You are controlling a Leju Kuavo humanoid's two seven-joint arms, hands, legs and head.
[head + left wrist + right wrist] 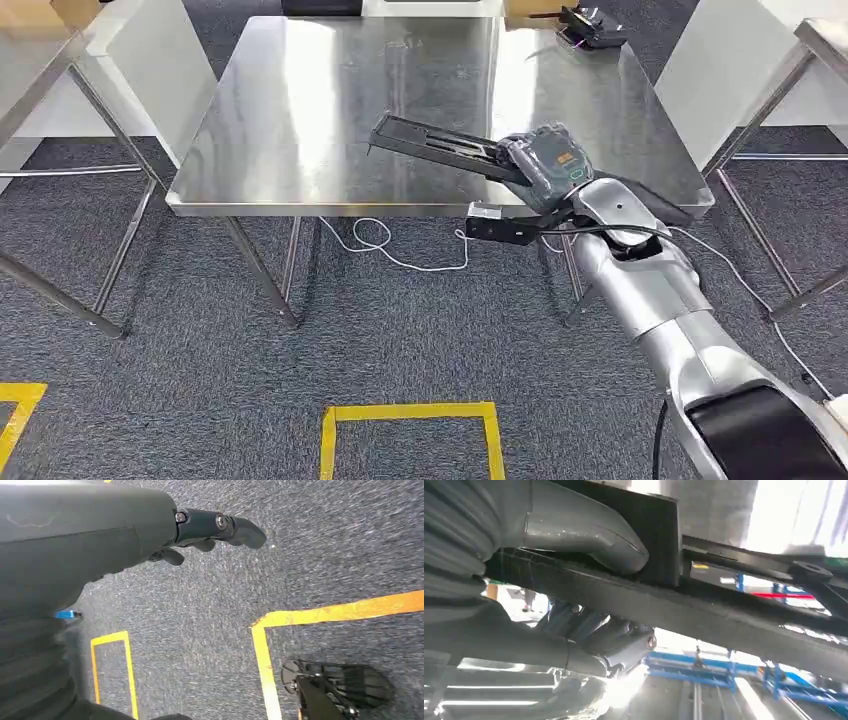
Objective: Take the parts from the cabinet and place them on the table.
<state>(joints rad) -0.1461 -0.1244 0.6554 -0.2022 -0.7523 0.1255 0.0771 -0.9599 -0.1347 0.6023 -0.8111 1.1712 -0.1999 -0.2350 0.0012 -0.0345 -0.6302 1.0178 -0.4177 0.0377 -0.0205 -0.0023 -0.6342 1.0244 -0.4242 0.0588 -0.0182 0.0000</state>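
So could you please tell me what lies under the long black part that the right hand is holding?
Under the long black flat part, gripped by the right hand, lies the shiny steel table. Whether the part touches it is unclear; its gripped end is covered.

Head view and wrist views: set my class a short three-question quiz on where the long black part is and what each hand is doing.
1. True or false: the right hand grips the long flat black metal part.
2. The part's far end lies over: A) the grey carpet, B) the shiny steel table, C) a yellow floor marking.
3. What does the left hand hold?

Key: 1 true. 2 B. 3 Nothing; it hangs above the carpet, fingers apart.
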